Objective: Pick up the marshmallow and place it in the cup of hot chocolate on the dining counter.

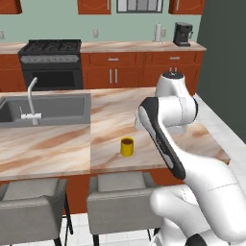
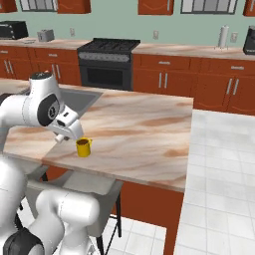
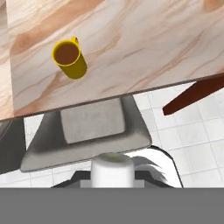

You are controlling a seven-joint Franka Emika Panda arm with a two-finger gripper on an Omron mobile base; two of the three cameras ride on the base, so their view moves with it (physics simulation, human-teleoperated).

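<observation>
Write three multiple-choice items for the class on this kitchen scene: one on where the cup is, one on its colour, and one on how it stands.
1. Where is the cup of hot chocolate?
A. In the sink
B. On the stove
C. On the dining counter, near its front edge

2. What colour is the cup's outside?
A. Yellow
B. Red
C. Grey

3. How does the cup stand?
A. On its side
B. Upright, mouth open upward
C. Upside down

Answers:
1 C: both base views show it on the marble top, close to the edge above the stools.
2 A: its wall is yellow in every view, with a brown inside.
3 B: the hand view looks down into its open brown mouth.
</observation>
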